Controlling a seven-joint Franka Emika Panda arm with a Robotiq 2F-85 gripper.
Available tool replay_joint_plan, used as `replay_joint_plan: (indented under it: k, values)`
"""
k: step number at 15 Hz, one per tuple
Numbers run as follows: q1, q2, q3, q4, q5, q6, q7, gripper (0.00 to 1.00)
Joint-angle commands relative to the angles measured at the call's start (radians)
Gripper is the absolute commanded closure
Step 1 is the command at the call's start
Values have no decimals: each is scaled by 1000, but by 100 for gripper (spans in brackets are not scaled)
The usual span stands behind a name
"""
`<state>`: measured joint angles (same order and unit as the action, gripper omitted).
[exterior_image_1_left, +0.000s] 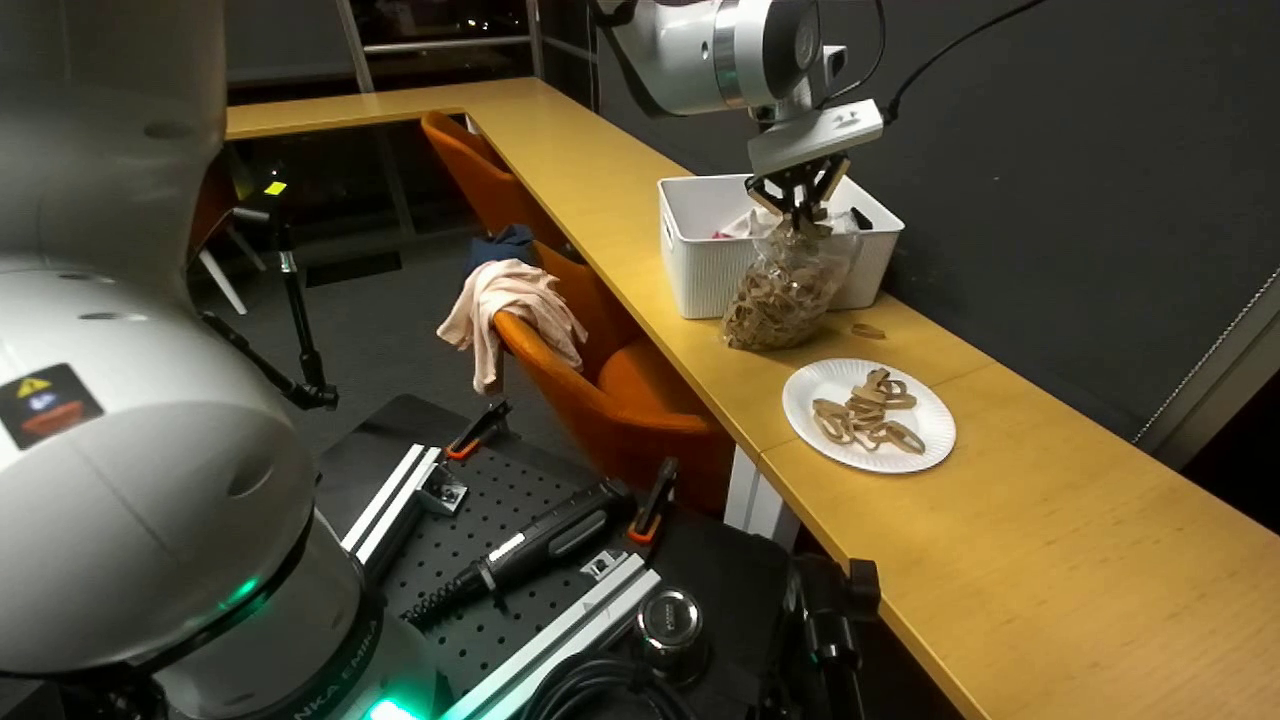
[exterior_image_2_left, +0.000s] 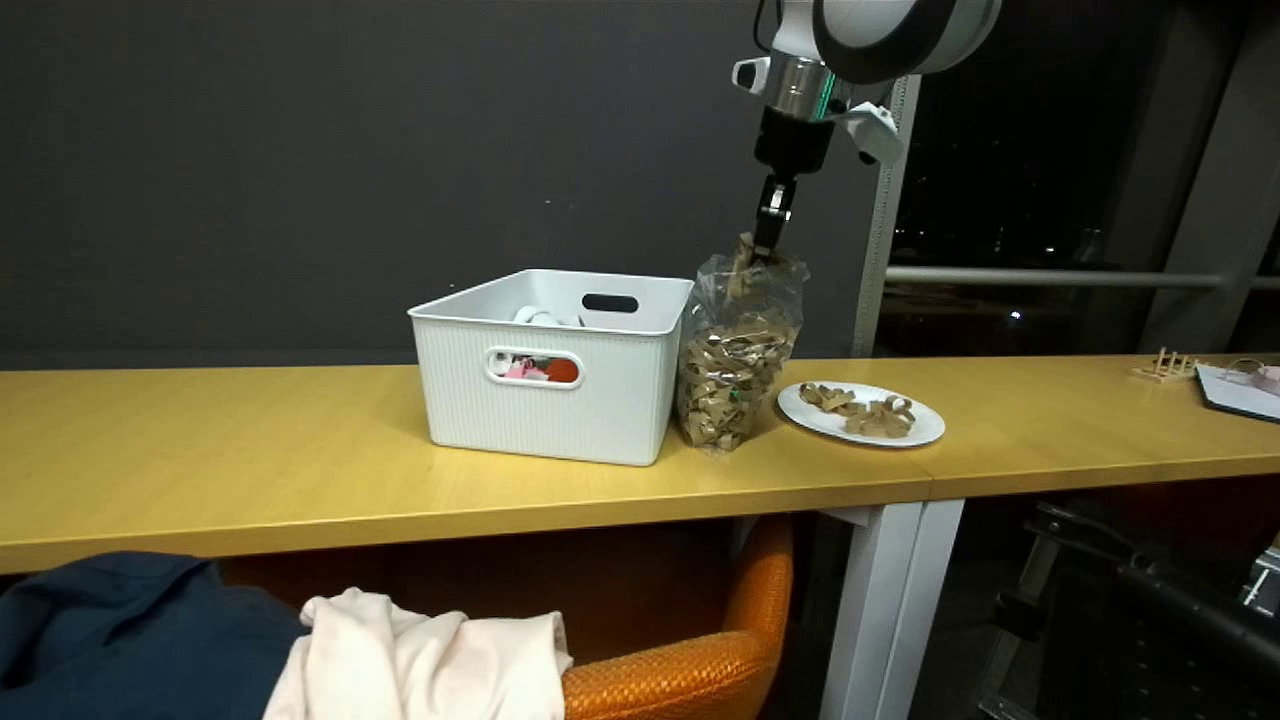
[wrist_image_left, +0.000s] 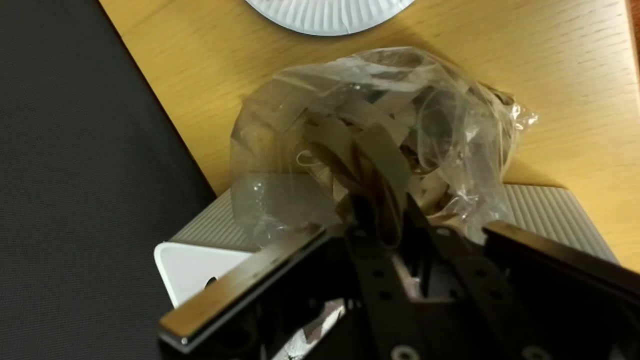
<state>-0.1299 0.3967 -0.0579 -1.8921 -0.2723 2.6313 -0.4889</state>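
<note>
the claw (exterior_image_2_left: 766, 246) points down at a slant over the mouth of a clear plastic bag (exterior_image_2_left: 748, 330), its two fingers drawn almost together, with a small bunch of tan bands (wrist_image_left: 382, 150) pinched between the tips. the wrist view is dim and blurred just there, so i can't say how many loops are caught. the bunch sits right at the bag's opening, above a heap of loops (exterior_image_2_left: 725, 390) packed inside.

the bag stands on the yellow wooden table (exterior_image_1_left: 1080, 540), right beside a white basket (exterior_image_2_left: 540, 425); something pink and something red show through the basket's handle slot. on the bag's other side, near it but apart, there's a white paper plate (exterior_image_1_left: 936, 425) with a tangle of loose bands (exterior_image_1_left: 868, 410) on it. one stray loop (exterior_image_1_left: 868, 331) lies on the tabletop close by the bag.

in both exterior views an orange chair (exterior_image_1_left: 650, 430) is drawn up to the table, a pale pink cloth (exterior_image_1_left: 515, 300) and a dark blue cloth (exterior_image_2_left: 130, 630) draped over its back. farther along the tabletop, in an exterior view, i see a little wooden peg stand (exterior_image_2_left: 1163, 370).
</note>
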Motion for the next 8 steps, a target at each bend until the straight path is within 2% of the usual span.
replay_joint_plan:
  k: [1,8]
  values:
    - [1,-56,-1,-45,-7,-11,28,52]
    - [-4,-109,-17,-81,-9,-4,61,2]
